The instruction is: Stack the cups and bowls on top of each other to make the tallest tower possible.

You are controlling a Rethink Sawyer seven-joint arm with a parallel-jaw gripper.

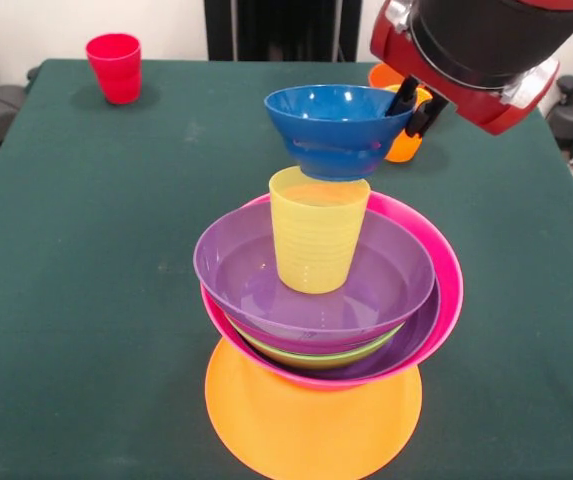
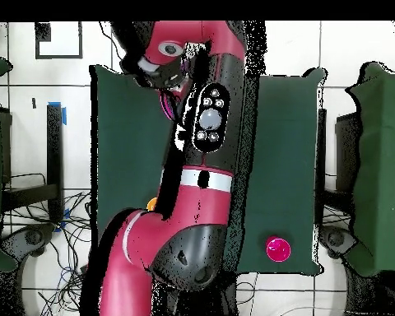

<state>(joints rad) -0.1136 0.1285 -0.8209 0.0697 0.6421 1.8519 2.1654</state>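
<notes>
Tower (image 1: 318, 330): centre-bottom of the front view; a wide orange plate (image 1: 311, 420) as base, then a pink bowl (image 1: 444, 290), a sliver of lime green bowl (image 1: 316, 356) and two purple bowls (image 1: 236, 262) nested, with a translucent yellow cup (image 1: 316, 235) upright in the top one.
Blue bowl (image 1: 338, 128): just above the yellow cup's rim; whether it touches, I cannot tell.
My gripper (image 1: 413, 108): upper right of the front view, dark fingers clenched on the blue bowl's right rim.
Red cup (image 1: 115, 67): upper left of the front view, well apart; in the overhead view it shows at lower right (image 2: 277, 248).
Orange-yellow cup (image 1: 403, 143): mostly hidden behind the blue bowl and my gripper.
Overhead only: my arm (image 2: 202, 156) runs up the frame's middle and covers most of the tower.
Table (image 1: 86, 250): dark green, cut off at the front view's bottom edge.
</notes>
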